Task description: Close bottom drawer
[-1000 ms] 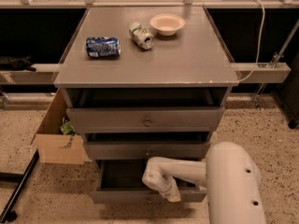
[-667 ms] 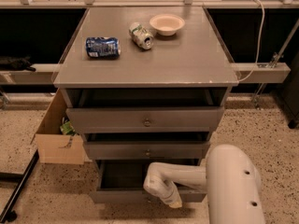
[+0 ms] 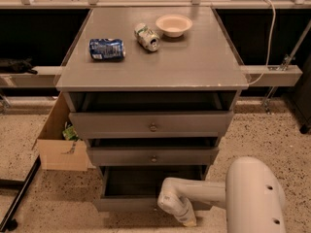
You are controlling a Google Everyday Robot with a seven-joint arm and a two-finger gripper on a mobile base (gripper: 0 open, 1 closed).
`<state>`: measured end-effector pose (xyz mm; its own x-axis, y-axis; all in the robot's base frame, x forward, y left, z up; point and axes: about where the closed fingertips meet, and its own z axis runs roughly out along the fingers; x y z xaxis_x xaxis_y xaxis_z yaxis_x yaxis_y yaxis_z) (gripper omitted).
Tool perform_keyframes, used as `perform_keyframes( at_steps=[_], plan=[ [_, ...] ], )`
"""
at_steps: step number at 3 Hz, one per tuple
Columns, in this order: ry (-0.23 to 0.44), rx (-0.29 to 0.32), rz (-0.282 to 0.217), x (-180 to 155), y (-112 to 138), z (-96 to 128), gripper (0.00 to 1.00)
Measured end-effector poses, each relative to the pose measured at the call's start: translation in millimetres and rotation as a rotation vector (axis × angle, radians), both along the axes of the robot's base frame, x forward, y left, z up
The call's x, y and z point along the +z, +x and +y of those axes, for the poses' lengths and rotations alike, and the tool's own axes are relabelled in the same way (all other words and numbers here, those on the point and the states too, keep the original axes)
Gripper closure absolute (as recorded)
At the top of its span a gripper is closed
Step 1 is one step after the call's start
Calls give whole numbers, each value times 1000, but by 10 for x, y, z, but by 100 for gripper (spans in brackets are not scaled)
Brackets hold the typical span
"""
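- The gripper [image 3: 188, 221] hangs low at the foot of the cabinet, tilted down toward the speckled floor [image 3: 48, 198]
- It sits at the end of a white arm [image 3: 204, 192], which reaches in from the rounded white body [image 3: 255, 198] just to the gripper's right
- From where I stand I cannot tell whether the gripper is apart or together
- The bottom drawer [image 3: 131, 204] is pulled out, and its plain grey front runs from just behind the gripper away to its left
- The gripper is at the right part of that front, though I cannot tell if the two touch
- The drawer's dark, shallow box lies open behind the gripper and to its left
- Above the gripper is the middle drawer [image 3: 121, 156] with a small knob, and above that the wider top drawer [image 3: 112, 124], each standing a little way out
- High above the gripper, on the cabinet top [image 3: 194, 62], a blue can [image 3: 107, 49] lies on its side up to the left
- A silver can [image 3: 147, 36] lies nearer overhead, with a pale bowl [image 3: 174, 24] just beside it
- Well off to the gripper's left, an open cardboard box [image 3: 60, 152] stands on the floor against the cabinet's side
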<state>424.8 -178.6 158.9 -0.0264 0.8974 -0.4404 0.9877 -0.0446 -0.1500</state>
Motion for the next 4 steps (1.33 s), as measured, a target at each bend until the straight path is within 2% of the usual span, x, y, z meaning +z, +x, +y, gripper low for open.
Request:
perform_keyframes(
  at_steps=[1,2,3,4],
  plan=[
    [88,19,-80,53,8,10,100],
    [258,14,-263,159,-59,24,100],
    [317,3,-355,159,-34,-149,100],
    [312,10,-355,146,-52,-124,100]
  ],
)
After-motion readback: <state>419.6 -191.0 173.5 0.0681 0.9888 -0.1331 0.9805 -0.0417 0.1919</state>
